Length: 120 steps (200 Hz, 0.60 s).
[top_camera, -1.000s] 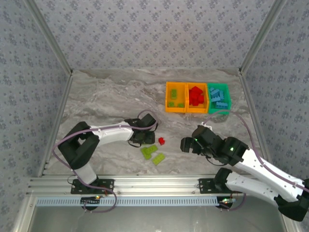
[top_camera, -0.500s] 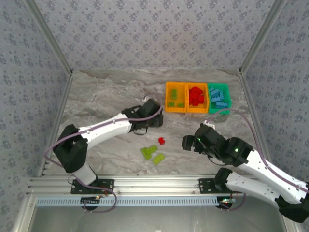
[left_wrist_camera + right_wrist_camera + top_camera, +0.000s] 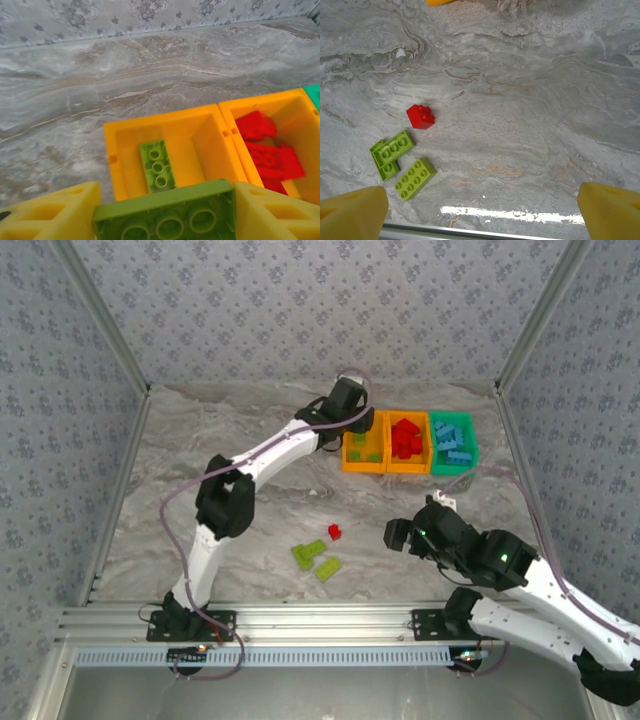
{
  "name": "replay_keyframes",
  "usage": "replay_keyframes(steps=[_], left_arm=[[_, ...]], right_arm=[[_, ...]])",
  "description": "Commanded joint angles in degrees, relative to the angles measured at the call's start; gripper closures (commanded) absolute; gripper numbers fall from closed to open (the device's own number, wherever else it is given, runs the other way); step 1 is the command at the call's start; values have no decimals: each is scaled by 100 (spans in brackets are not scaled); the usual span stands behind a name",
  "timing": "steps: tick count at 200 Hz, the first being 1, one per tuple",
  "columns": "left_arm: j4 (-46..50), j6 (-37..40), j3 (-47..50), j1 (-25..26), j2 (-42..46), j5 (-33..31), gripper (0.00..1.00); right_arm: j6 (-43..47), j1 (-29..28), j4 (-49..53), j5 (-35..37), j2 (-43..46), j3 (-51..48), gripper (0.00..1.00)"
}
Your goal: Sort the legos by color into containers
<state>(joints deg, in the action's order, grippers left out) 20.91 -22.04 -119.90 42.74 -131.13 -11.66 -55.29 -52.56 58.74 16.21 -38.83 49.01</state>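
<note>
Left claw (image 3: 164,216) is clenched on a lime brick (image 3: 165,222), held crosswise. The leftmost orange bin (image 3: 115,172) gapes right beneath it, another green brick (image 3: 157,167) lying lengthwise inside.

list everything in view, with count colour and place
left orange bin: one, orange, left end of row
middle orange bin: one, orange, mid row
green bin: one, green, right end of row
binned green bricks: two or more, lime, left orange bin
red bricks: several, red, middle orange bin
blue bricks: several, light blue, green bin
loose red brick: one, red, on table near front
loose green bricks: seemingly three, lime, by red one, two overlapping
held green brick: one, lime, above left orange bin
table: one, grey marble
left gripper: one, yellow, shut on held green brick
right gripper: one, yellow, open
</note>
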Motion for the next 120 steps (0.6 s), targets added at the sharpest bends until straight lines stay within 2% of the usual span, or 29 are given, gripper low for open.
replay_keyframes(steps=[1, 28, 50, 92, 120], left_arm=[[358, 305, -829, 27, -200, 259, 27], [390, 278, -1064, 30, -141, 434, 18], [340, 254, -623, 45, 350, 484, 17], [-1199, 69, 2517, 49, 2857, 611, 17], [-1415, 148, 4370, 70, 4706, 557, 16]], right_arm=[[-186, -52, 321, 276, 114, 128, 0], [-210, -49, 356, 287, 163, 69, 0], [-199, -47, 320, 304, 165, 13, 0], [260, -52, -592, -169, -164, -199, 0], [611, -137, -1296, -656, -1012, -142, 0]])
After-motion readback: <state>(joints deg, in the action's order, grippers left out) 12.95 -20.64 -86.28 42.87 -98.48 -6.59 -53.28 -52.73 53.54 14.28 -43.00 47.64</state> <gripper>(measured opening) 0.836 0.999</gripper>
